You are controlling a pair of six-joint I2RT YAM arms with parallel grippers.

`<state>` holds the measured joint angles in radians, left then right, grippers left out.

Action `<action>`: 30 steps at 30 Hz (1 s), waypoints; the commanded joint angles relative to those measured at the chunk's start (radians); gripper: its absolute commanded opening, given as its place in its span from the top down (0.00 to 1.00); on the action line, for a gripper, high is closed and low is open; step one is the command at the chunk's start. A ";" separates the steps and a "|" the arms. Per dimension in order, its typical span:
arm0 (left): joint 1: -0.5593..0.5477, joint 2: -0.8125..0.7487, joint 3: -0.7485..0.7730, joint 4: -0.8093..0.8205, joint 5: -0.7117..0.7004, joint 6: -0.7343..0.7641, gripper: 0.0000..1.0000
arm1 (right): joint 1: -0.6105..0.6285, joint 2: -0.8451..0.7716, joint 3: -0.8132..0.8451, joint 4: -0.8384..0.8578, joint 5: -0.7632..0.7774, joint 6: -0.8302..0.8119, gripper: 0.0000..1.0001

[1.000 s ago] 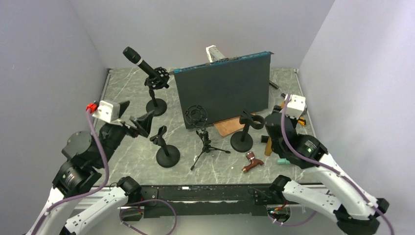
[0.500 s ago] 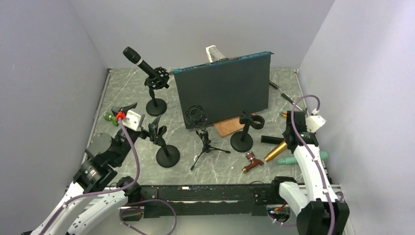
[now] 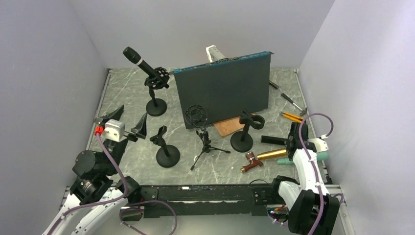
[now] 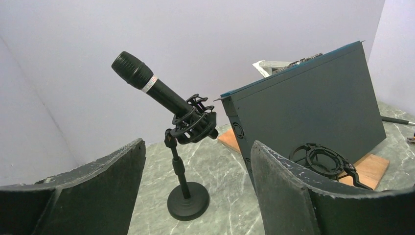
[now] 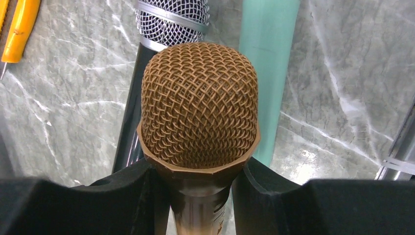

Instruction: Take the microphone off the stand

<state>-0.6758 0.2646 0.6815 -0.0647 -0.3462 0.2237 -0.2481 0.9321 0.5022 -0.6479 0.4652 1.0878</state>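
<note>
A black microphone sits tilted in the shock mount of a round-based stand at the back left. My left gripper is open and empty, well short of that stand, and points toward it. Near the right edge, my right gripper is shut on the body of a gold microphone, just below its mesh head, low over the table.
A dark upright panel stands mid-table. Before it are an empty shock mount on a tripod and two empty stands. A silver-grilled black microphone and a teal one lie under the right gripper.
My left arm has drawn back toward the near left and its jaws have narrowed a little. My right arm has turned near the right edge, carrying the gold microphone down to the table.
</note>
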 commanded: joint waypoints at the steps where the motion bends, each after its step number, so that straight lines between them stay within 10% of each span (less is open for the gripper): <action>1: -0.003 0.010 0.003 0.038 -0.022 0.005 0.19 | -0.007 -0.051 -0.021 0.071 0.022 0.070 0.67; 15: -0.003 0.023 -0.020 0.057 -0.076 0.005 0.01 | -0.008 -0.247 -0.030 0.114 -0.008 -0.159 0.23; 30: 0.148 0.268 0.119 0.042 0.086 -0.187 0.01 | -0.001 -0.304 0.086 0.172 -0.606 -0.572 0.03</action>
<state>-0.5980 0.4438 0.6857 -0.0521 -0.3767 0.1822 -0.2523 0.6121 0.5175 -0.5133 0.0525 0.6312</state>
